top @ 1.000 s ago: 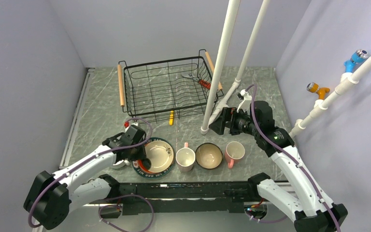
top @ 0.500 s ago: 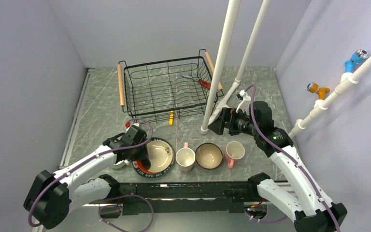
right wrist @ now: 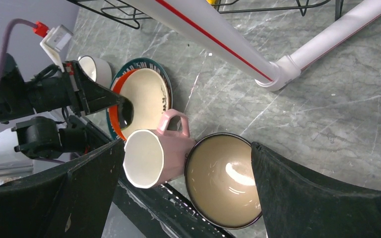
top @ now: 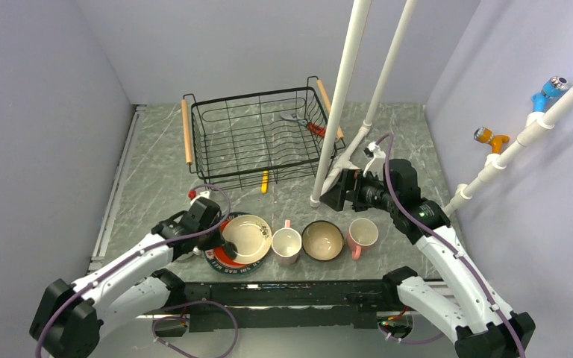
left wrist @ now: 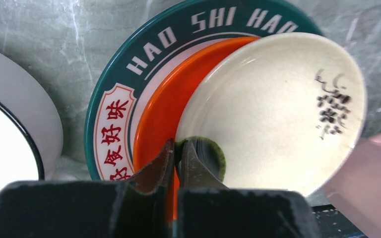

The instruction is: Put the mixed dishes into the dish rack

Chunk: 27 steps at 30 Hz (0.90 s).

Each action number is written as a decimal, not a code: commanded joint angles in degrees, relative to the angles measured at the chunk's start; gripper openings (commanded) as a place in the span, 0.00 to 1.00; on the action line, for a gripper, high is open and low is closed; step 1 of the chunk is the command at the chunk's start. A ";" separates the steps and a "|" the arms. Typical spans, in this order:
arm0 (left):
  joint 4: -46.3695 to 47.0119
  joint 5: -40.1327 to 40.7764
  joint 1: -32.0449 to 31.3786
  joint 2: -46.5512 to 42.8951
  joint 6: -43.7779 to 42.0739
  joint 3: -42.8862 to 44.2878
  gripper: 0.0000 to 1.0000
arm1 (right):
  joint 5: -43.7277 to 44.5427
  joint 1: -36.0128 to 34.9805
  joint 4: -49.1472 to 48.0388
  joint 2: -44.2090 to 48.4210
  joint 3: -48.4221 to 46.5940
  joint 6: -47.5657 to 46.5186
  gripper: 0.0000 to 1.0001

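Cream dish (left wrist: 273, 109), tilted over an orange-red dish on the big plate (left wrist: 129, 69), is shown pinched at its near rim by the left hand (left wrist: 179, 154), the fingers closed narrow on the thin edge. A slip is judged the chief risk. The glaze is smooth, only a small patch of rim is gripped, and the weight hangs beyond the fingers, so the dish could rotate or drop back onto the plate and chip. A pink mug (top: 286, 245) stands just beside the plate on one side and a white cup (left wrist: 10, 134) on the other, and either could be knocked if the lift is swung sideways. The dish rack (top: 248, 95) lies just behind the plate, so a short carry is implied. The right hand (top: 341, 188) is held wide and empty near the foot of the white poles (top: 339, 97). The counter (top: 157, 171) is grey-green veined stone, hard and slick, and it is enclosed by plain pale lilac walls (top: 45, 112).
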State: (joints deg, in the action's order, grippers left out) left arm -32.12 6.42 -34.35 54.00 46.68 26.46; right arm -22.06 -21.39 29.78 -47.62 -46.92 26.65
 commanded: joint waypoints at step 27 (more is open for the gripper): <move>-11.21 3.25 -0.21 -31.87 6.59 7.08 0.00 | 0.12 -8.75 -10.02 -2.19 2.27 4.48 1.00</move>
State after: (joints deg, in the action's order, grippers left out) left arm -43.44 8.93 -34.39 24.58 51.83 29.71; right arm -22.41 -28.77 23.97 -49.19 -44.49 29.87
